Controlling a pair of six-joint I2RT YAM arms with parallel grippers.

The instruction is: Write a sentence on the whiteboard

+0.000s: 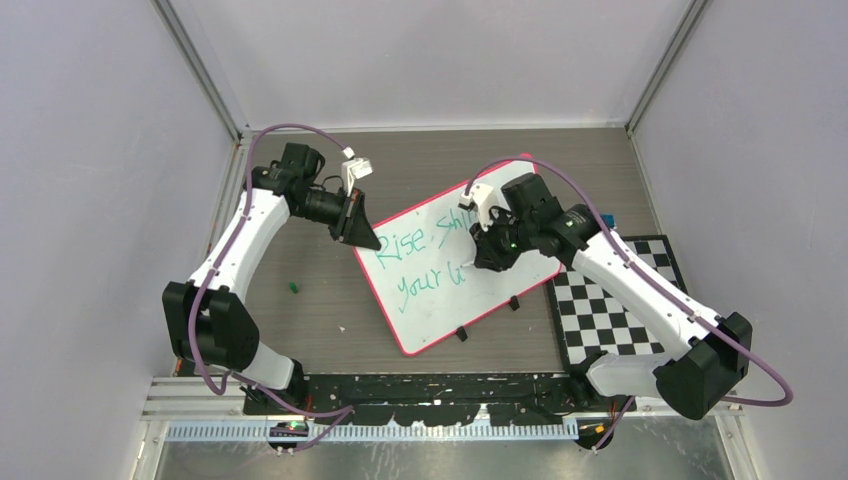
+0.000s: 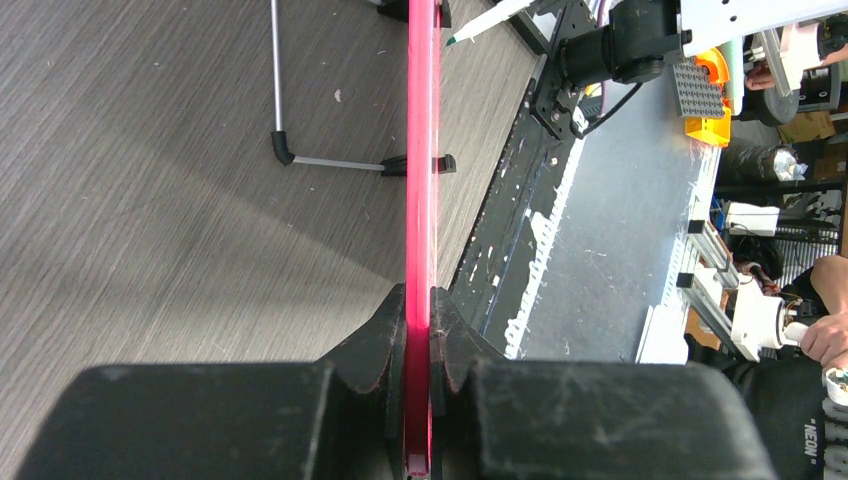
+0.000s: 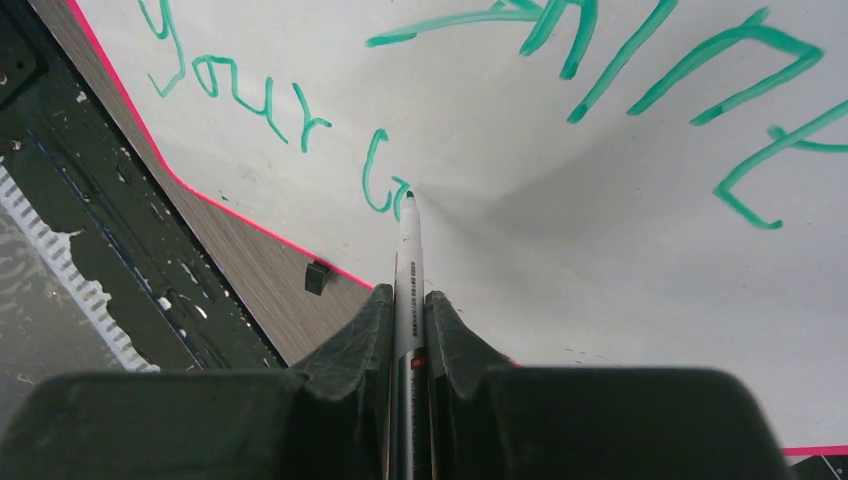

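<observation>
From the top camera, the whiteboard (image 1: pixel 440 300) lies askew in the middle of the desk (image 1: pixel 320 310), with its long edges running diagonally. Its near right corner is just beside the checkerboard mat (image 1: pixel 610 300). The sentence (image 1: pixel 440 250) stands in teal-green in two lines. The upper line begins "Rise," and its second word runs under the right arm. The lower line reads "your" and then a first letter or two of another word. The left hand (image 1: pixel 360 228) sits at the board's left edge, and the right hand (image 1: pixel 487 250) hangs over the writing near the end of the lower line. A small green object (image 1: pixel 293 287) lies on the desk left of the board, well apart from it.

The left wrist camera sees the whiteboard edge-on, as a thin pink-red rim (image 2: pixel 421 150) running straight up the picture. The left hand (image 2: pixel 420 310) is clamped tight on that rim, one finger on each face. A black clip (image 2: pixel 445 163) sits farther along the edge, and the tip of a marker (image 2: pixel 485 22) shows at the top of the picture.

The right wrist camera shows the right hand (image 3: pixel 408 305) closed on the white barrel of the marker (image 3: pixel 408 270), which points away from the camera. The dark tip rests on the white surface (image 3: pixel 560 230) right at the last green stroke, just after "your" (image 3: pixel 260 95). Larger strokes of the upper line cross the top of the picture. A black clip (image 3: pixel 317 277) sits by the board's pink rim on the near side.
</observation>
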